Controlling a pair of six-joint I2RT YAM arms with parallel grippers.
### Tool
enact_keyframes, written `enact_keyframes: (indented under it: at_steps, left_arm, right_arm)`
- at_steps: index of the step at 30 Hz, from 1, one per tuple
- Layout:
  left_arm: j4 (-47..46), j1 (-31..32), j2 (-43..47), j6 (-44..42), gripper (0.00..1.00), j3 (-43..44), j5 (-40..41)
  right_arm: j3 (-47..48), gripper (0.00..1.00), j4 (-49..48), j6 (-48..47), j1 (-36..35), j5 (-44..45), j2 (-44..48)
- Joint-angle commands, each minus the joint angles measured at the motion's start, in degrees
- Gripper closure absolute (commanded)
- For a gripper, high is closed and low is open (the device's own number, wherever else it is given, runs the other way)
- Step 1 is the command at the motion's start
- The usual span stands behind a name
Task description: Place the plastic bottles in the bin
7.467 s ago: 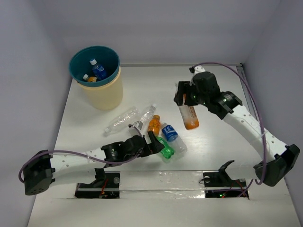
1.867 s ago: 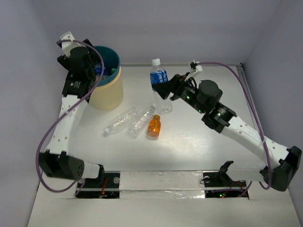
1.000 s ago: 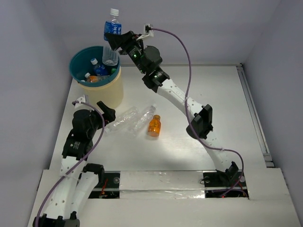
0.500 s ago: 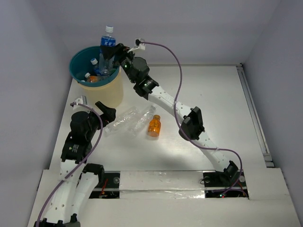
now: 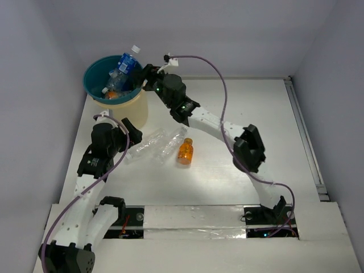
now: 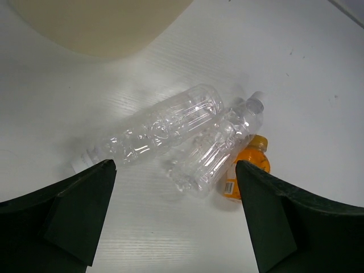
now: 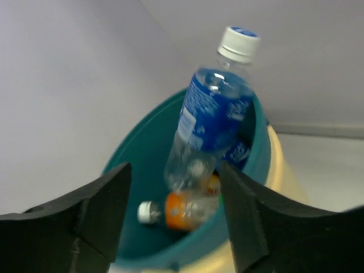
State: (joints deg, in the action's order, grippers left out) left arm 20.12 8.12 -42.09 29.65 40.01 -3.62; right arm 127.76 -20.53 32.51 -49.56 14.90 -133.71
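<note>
The bin [image 5: 136,85] stands at the back left, cream outside and teal inside. A blue-labelled bottle [image 5: 124,62] leans in it, cap up, over an orange bottle [image 7: 190,210] and other bottles. My right gripper [image 5: 143,78] hangs open at the bin's right rim, and the blue-labelled bottle [image 7: 213,119] lies beyond its fingers, free of them. On the table lie two clear bottles [image 5: 145,145] [image 5: 170,142] and a small orange bottle [image 5: 185,151]. My left gripper [image 5: 129,135] hovers open just left of them, with the clear bottles [image 6: 165,125] [image 6: 219,148] ahead of its fingers.
The bin's cream wall [image 6: 96,23] stands close behind the clear bottles. Grey walls enclose the table at the back and on both sides. The right arm stretches from the near right base across the table to the bin.
My right gripper has let go of the blue-labelled bottle, which has dropped and tipped into the bin. The left arm has shifted slightly toward the clear bottles.
</note>
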Motion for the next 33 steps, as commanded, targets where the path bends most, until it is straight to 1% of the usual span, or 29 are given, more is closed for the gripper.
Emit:
enact_keyframes:
  at_steps: [1,2,3,4,5,6,8,9,10,11,12,13,14,15,16,18,19,21,22,25,27,28,33]
  left_arm:
    - [0.53,-0.47,-2.38,-3.98,0.16,5.34,-0.33]
    - [1.58,-0.47,-3.08,-4.16,0.18,6.82,-0.51]
    - [1.94,-0.47,-4.66,-4.25,0.19,7.53,-0.51]
    - [2.12,-0.47,-5.46,-5.38,0.20,8.06,-0.60]
    - [2.47,-0.47,-6.51,-6.09,0.21,9.55,-0.51]
    - [4.12,-0.47,-9.13,-6.70,0.23,10.43,-0.08]
    - [5.97,-0.47,-12.04,-8.89,0.28,12.54,-0.86]
    - [7.03,-0.47,-15.27,-9.86,0.29,13.42,-1.82]
    - [7.91,0.05,-16.87,-10.92,0.30,14.12,-2.18]
    - [8.96,0.05,-18.19,-12.93,0.30,15.52,-1.84]
    - [10.10,1.10,-20.64,-13.56,0.30,15.97,0.60]
    - [10.64,1.72,-21.80,-13.74,0.30,16.33,1.76]
    - [10.90,2.77,-22.85,-14.09,0.30,16.94,2.03]
    - [11.08,4.87,-24.95,-14.96,0.29,17.20,2.91]
    - [10.73,6.02,-25.84,-15.15,0.28,17.29,3.09]
    - [8.98,8.22,-27.95,-15.76,0.22,17.47,4.75]
    - [8.54,10.05,-28.66,-15.94,0.21,17.73,5.37]
    - [5.39,11.65,-29.98,-16.38,0.15,17.65,5.64]
    - [4.59,12.35,-30.51,-16.20,0.14,17.73,5.64]
    - [3.00,12.97,-33.84,-16.20,0.12,18.52,6.25]
    - [2.21,12.97,-36.47,-16.81,0.12,19.05,6.95]
    - [2.12,12.97,-37.27,-16.99,0.11,19.31,7.31]
    - [1.85,14.02,-42.01,-20.06,0.08,20.81,5.56]
  right_arm:
    - [-13.45,0.35,-10.90,-2.89,-0.36,1.62,15.99]
    - [-23.51,0.51,-12.15,-3.15,-0.36,3.11,22.90]
    - [-28.05,0.66,-12.60,-3.42,-0.36,3.91,26.27]
    - [-32.36,0.88,-12.86,-3.33,-0.36,4.70,29.61]
    - [-36.49,0.94,-12.69,-2.90,-0.36,5.31,32.78]
    - [-44.45,0.97,-12.51,-1.67,-0.36,5.58,38.90]
    - [-52.32,0.98,-12.25,-0.35,-0.36,4.80,44.56]
    - [-59.23,0.97,-12.25,0.87,-0.36,4.27,49.46]
    - [-62.26,0.92,-11.55,1.32,-0.36,3.92,51.69]
    - [-64.90,0.90,-10.85,1.67,-0.36,3.57,53.80]
    - [-69.71,0.87,-10.23,2.46,-0.36,2.52,57.82]
    - [-72.02,0.80,-9.36,2.99,-0.36,1.64,59.69]
    - [-74.22,0.76,-9.00,3.34,-0.36,0.58,61.45]
    - [-76.33,0.71,-8.82,3.96,-0.36,-1.25,63.20]
    - [-80.26,0.58,-8.04,4.66,-0.36,-1.62,66.53]
    - [-83.19,0.45,-6.02,5.63,-0.36,-2.06,69.27]
    - [-84.34,0.36,-4.01,6.24,-0.36,-2.15,70.42]
    - [-87.85,0.27,-2.41,7.47,-0.36,-2.59,72.53]
    - [-88.99,0.21,-1.88,7.83,-0.36,-3.11,72.89]
    - [-93.04,0.14,-1.26,9.76,-0.36,-3.99,72.45]
    - [-95.32,0.13,-1.87,10.72,-0.36,-5.39,71.40]
    - [-95.86,0.10,-2.66,11.43,-0.36,-5.84,71.05]
    - [-97.35,0.05,-3.02,11.17,-0.36,-5.32,70.08]
